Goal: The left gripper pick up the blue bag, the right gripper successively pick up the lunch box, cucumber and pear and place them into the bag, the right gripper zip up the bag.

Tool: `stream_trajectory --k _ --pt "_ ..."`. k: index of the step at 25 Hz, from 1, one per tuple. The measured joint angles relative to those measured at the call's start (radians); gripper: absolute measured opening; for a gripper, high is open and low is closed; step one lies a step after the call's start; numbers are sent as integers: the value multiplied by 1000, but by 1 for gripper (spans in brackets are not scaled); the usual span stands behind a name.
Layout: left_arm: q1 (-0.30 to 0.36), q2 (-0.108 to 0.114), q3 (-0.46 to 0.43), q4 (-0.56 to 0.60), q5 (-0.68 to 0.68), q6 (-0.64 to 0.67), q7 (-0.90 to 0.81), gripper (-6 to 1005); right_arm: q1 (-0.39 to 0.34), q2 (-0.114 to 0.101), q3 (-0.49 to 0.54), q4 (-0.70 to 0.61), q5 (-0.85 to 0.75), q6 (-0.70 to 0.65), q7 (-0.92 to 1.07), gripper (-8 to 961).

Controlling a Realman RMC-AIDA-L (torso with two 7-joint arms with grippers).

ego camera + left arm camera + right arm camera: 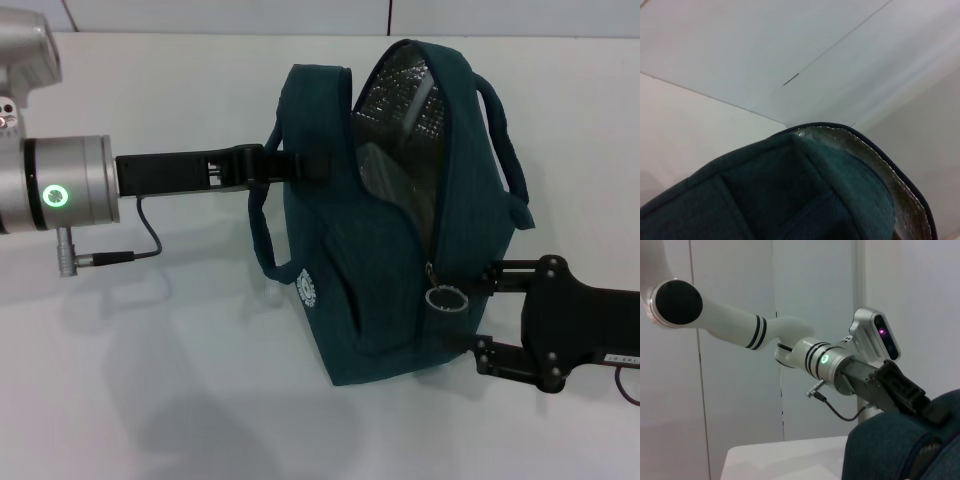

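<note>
zipping blue bag (380,250): left gripper (290,163) clamping handle at 9 o'clock, right gripper (480,310) closing on ring pull (446,298); next dragging upward.

A white bench (180,400) fills most of the head view, its surface plain and matte, with soft grey shadows lying across the lower left of the frame. Along the top edge of that view runs a pale wall (230,14) marked by thin seams. In the left wrist view the same light panels (740,45) fill the upper part, crossed by a fine diagonal seam. In the right wrist view a white panelled wall (735,415) stands behind, and a corner of the bench (785,460) shows at the bottom centre.
</note>
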Motion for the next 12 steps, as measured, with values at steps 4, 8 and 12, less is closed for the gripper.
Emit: stream_trajectory --k 4,8,12 --pt "3 0 0 0 0 0 0 115 2 1 0 10 16 4 0 507" --pt "4 0 0 0 0 0 0 119 3 1 0 11 20 8 0 469" --pt "4 0 0 0 0 3 0 122 3 1 0 15 20 13 3 423"
